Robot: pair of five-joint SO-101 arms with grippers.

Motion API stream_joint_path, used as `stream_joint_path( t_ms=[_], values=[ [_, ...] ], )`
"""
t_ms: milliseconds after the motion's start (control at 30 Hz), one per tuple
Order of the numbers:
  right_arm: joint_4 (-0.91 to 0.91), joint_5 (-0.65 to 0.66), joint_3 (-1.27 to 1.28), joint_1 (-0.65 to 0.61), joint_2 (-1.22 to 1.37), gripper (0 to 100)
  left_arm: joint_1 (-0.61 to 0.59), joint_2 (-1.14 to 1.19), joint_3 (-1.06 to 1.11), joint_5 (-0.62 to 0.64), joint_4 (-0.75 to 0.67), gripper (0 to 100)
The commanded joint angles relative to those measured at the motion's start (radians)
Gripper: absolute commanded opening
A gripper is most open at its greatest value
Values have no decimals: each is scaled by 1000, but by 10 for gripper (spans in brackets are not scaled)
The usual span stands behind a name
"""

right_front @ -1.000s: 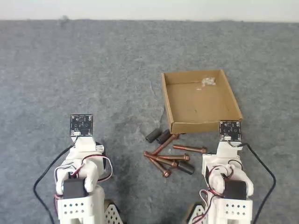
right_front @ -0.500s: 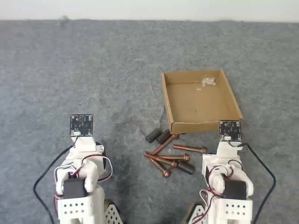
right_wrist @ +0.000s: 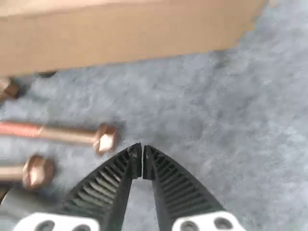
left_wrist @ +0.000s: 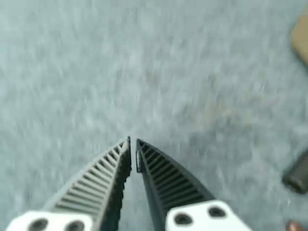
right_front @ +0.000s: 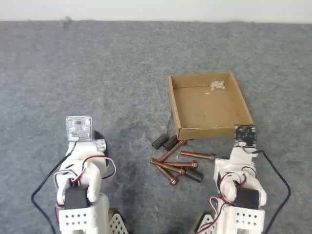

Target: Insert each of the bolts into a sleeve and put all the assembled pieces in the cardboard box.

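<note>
Several copper bolts (right_front: 175,163) lie in a loose pile on the grey carpet between the two arms, with black sleeves (right_front: 164,142) beside them and one more sleeve (right_front: 194,176) at the pile's near right. The open cardboard box (right_front: 208,104) sits just beyond them. My left gripper (left_wrist: 133,142) is shut over bare carpet, a black sleeve (left_wrist: 297,174) off to its side. My right gripper (right_wrist: 142,148) is shut and holds nothing, its tips close to a bolt head (right_wrist: 105,138) in front of the box wall (right_wrist: 125,33). A second bolt head (right_wrist: 36,171) lies beside it.
A small white scrap (right_front: 217,85) lies in the far corner of the box. Grey carpet (right_front: 97,73) stretches open to the left and beyond the box. The arm bases stand at the near edge.
Both arms have started to move: the left wrist has lifted and tilted toward the left, and the right wrist has shifted slightly to the right. The bolts, sleeves and box are unmoved.
</note>
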Motion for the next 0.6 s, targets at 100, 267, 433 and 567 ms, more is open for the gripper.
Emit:
stream_joint_path(
  t_ms=[100,267,433,567],
  values=[
    [-127,-3,3,47,-15,6,124,-17,-85,5,-173,20],
    [-157,138,21,48,-13,6,242,-9,-186,74,-169,20],
    [-127,242,20,45,-15,6,308,94,-259,107,-222,20],
    [-127,242,20,45,-15,6,319,370,-369,137,-321,20]
  ],
)
